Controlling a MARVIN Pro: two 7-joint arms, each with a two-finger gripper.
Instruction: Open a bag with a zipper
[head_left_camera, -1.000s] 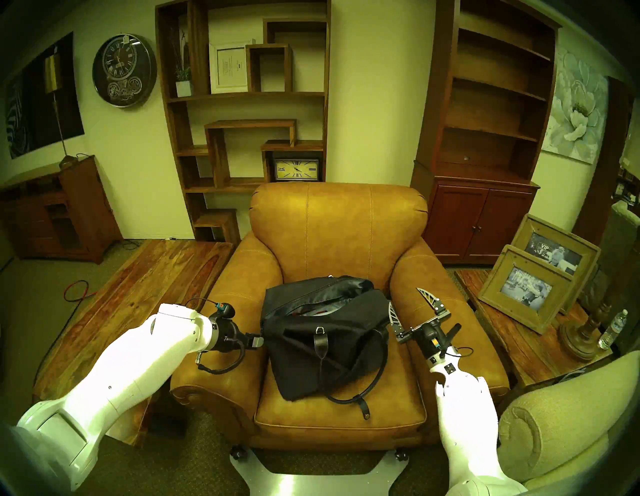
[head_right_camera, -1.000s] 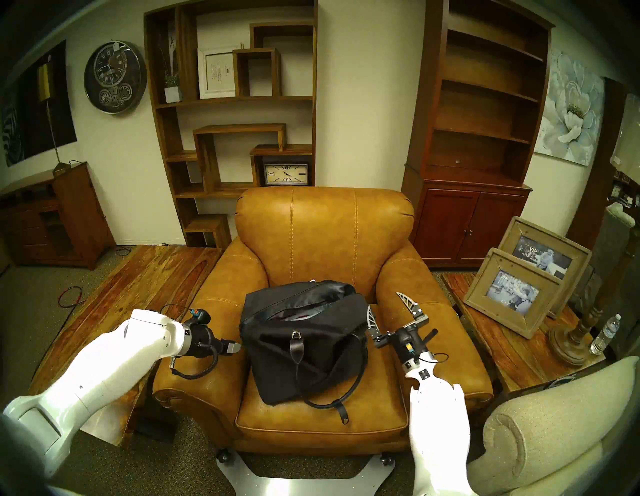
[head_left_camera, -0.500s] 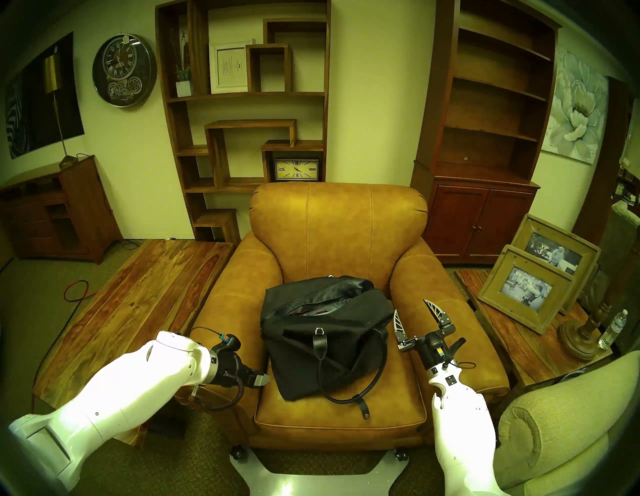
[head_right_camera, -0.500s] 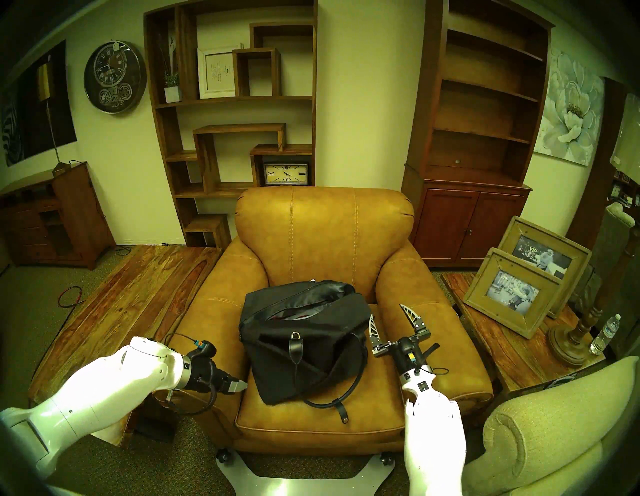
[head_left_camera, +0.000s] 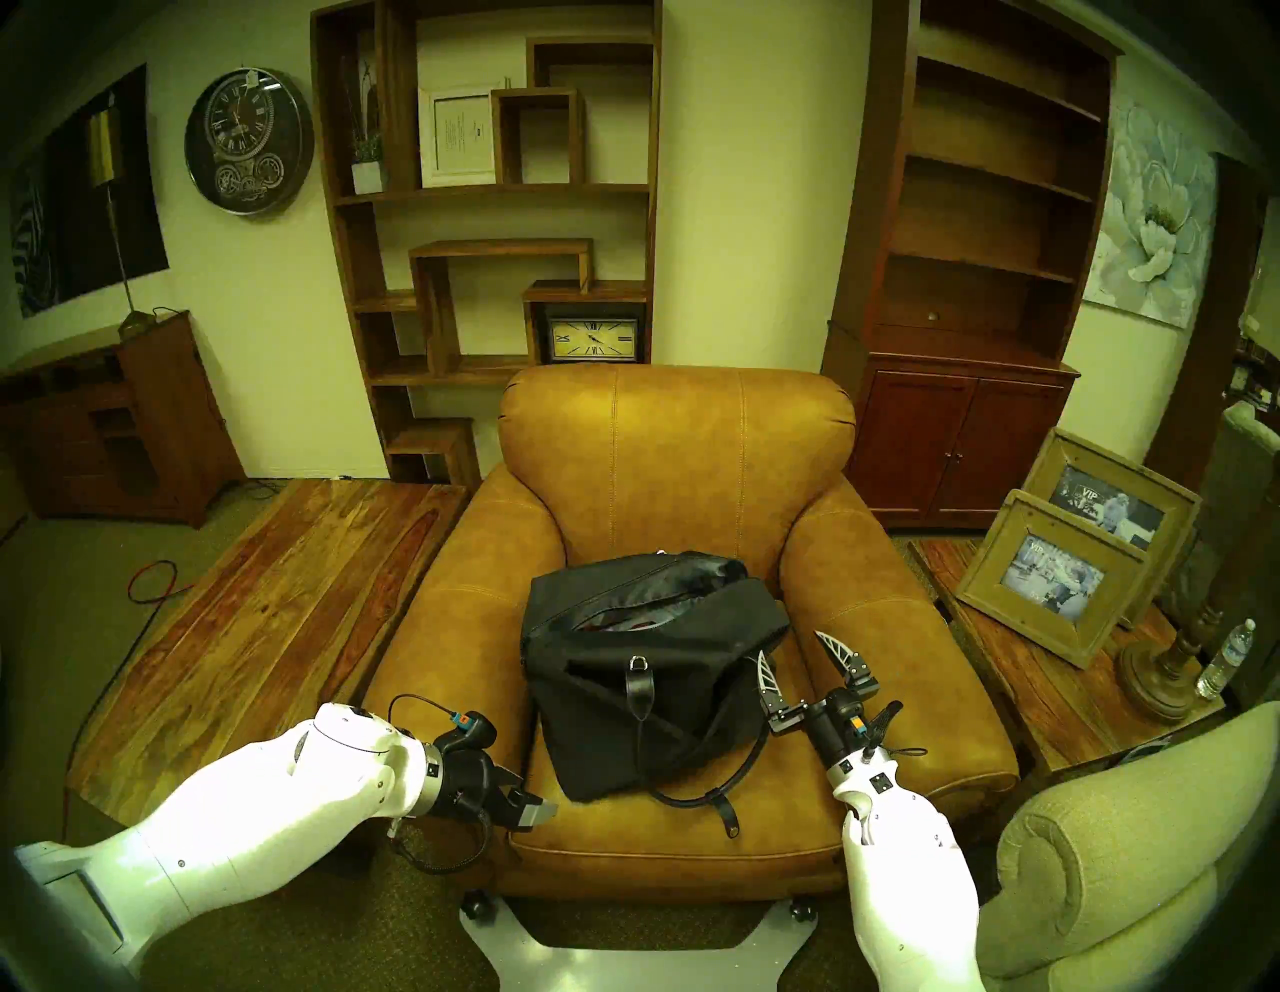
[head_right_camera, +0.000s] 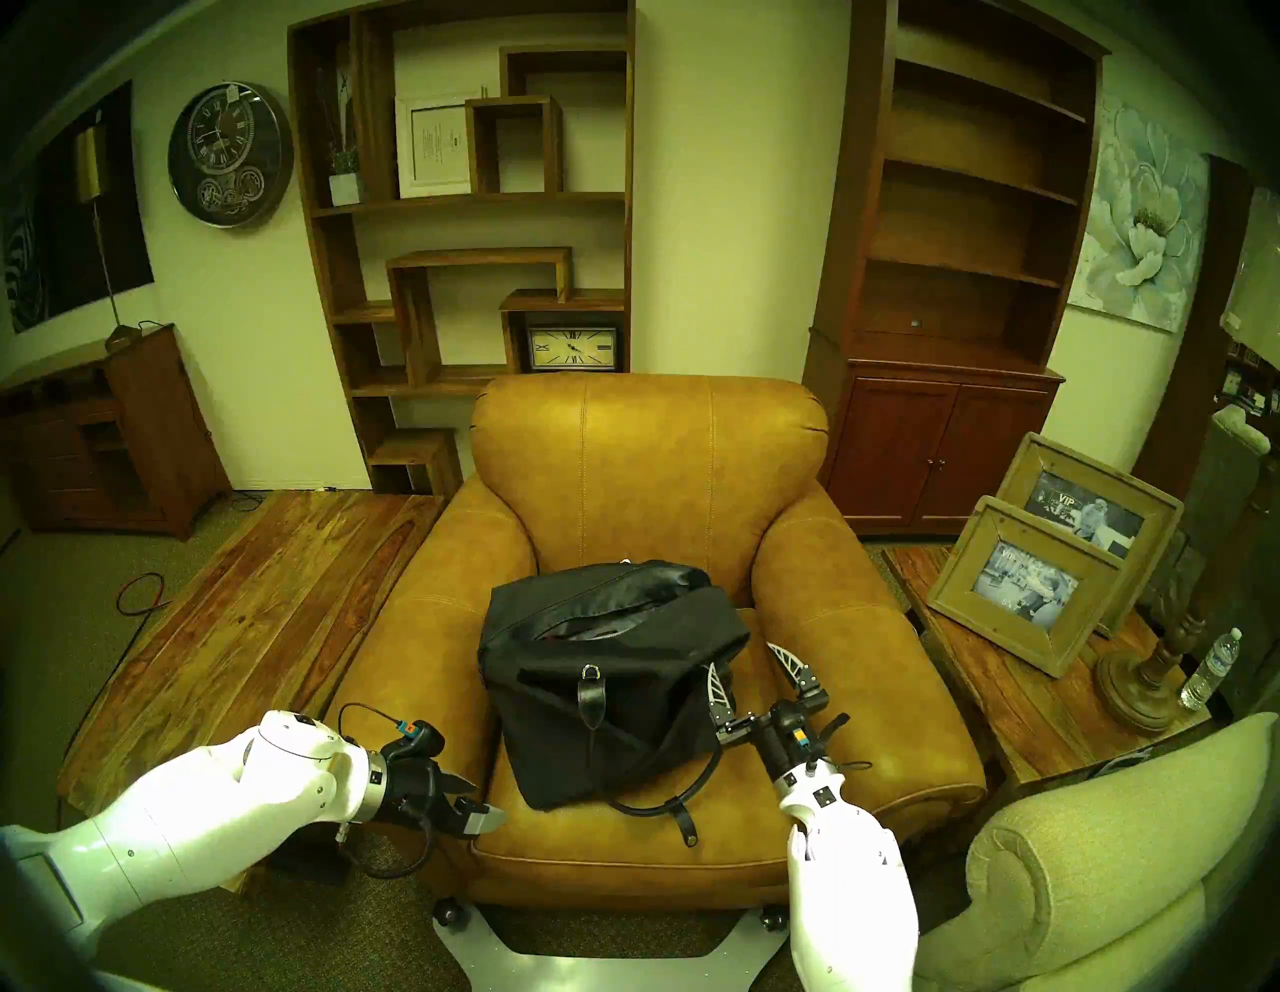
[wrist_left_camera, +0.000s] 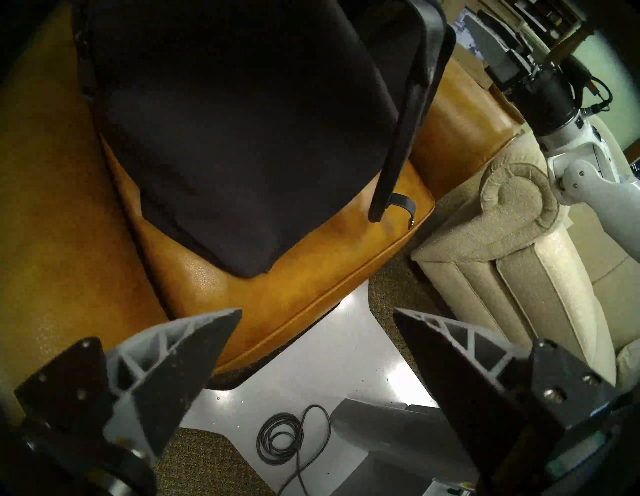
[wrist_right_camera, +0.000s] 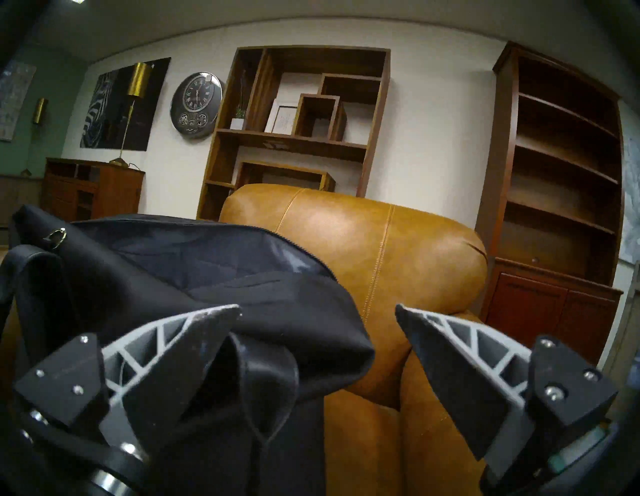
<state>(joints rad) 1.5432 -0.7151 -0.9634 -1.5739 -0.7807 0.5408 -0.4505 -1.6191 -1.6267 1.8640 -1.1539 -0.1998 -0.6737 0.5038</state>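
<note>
Between the right fingers: spread wide, nothing clamped; armchair leather and a black fold of the bag behind the gap.
Right gripper (head_left_camera: 803, 658): level, aimed at the chair back, just beside the bag's right end; inner finger (wrist_right_camera: 180, 350) overlapping bag fabric in the right wrist view, contact impossible to tell.
Left gripper (wrist_left_camera: 317, 313): jaws wide apart, empty, angled down over the seat cushion's front left corner, clear of the bag.
Left fingers (wrist_left_camera: 194, 346): grey ribbed, dark pads, framing the cushion edge and the robot's pale base plate (wrist_left_camera: 346, 346).
Bag (head_left_camera: 644, 665): black fabric, slumped on the seat cushion, back part against the chair back, front flap drooping toward the cushion's front.
Zipper (head_left_camera: 623, 613): along the top, parted over most of the visible length, lighter lining showing through the mouth; pull too small to make out.
Handle (head_left_camera: 720, 783): black loop lying on the cushion in front of the bag, strap tab trailing from it.
Metal ring (head_left_camera: 638, 663): on the bag's front face, leather tab hanging below.
Armchair (head_left_camera: 679, 443): tan leather, facing the robot.
Beige sofa arm (head_left_camera: 1108, 852): right of the armchair, near the right arm.
</note>
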